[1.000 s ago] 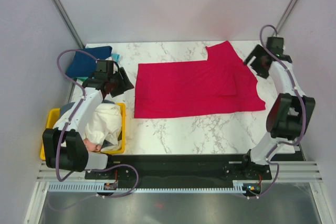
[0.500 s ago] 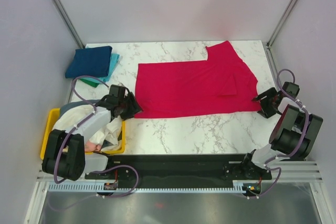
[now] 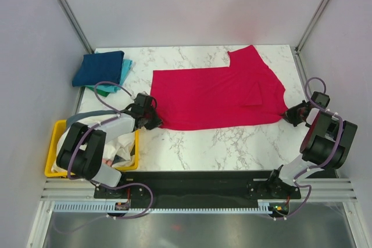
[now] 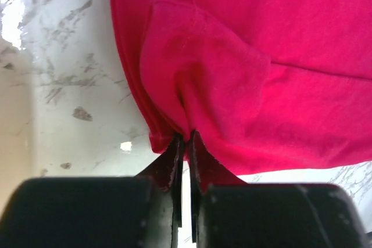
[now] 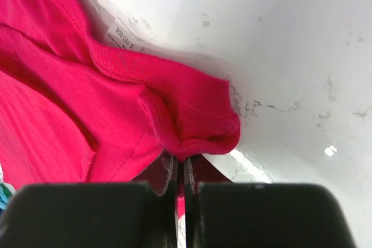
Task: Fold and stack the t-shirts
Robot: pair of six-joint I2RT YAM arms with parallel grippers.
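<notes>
Pale, plain walls closed in the scene on three sides in the top view, with two slanted grey metal frame posts [image 3: 67, 13] running up from the table's far corners. The white marble-patterned table top [image 3: 232, 143] filled the middle of the frame. On it lay the bright red t-shirt [image 3: 215, 97] of soft plain cloth, spread flat across the centre and right, one sleeve reaching to the upper right and a smaller fold lying on its right half. Bare marble showed as a band along the far edge above the shirt and as a wider strip below it, toward the arm bases; the shirt's right end came close to the table's right edge. At the lower left the yellow plastic tray [image 3: 53, 137] held a heap of white cloth [image 3: 119, 137], with the left arm reaching over it. In the upper left corner sat a folded pile, the navy blue t-shirt [image 3: 99, 68] on top, the teal t-shirt [image 3: 126, 67] and the green t-shirt [image 3: 103, 91] showing beneath its edges. The left gripper [image 4: 185, 143] had its jaws pinched together on the shirt's lower left corner, the cloth puckered above them. The right gripper [image 5: 182, 164] was likewise clamped on the lower right corner, bunching the hem, near a small white size label [image 5: 119, 33].
</notes>
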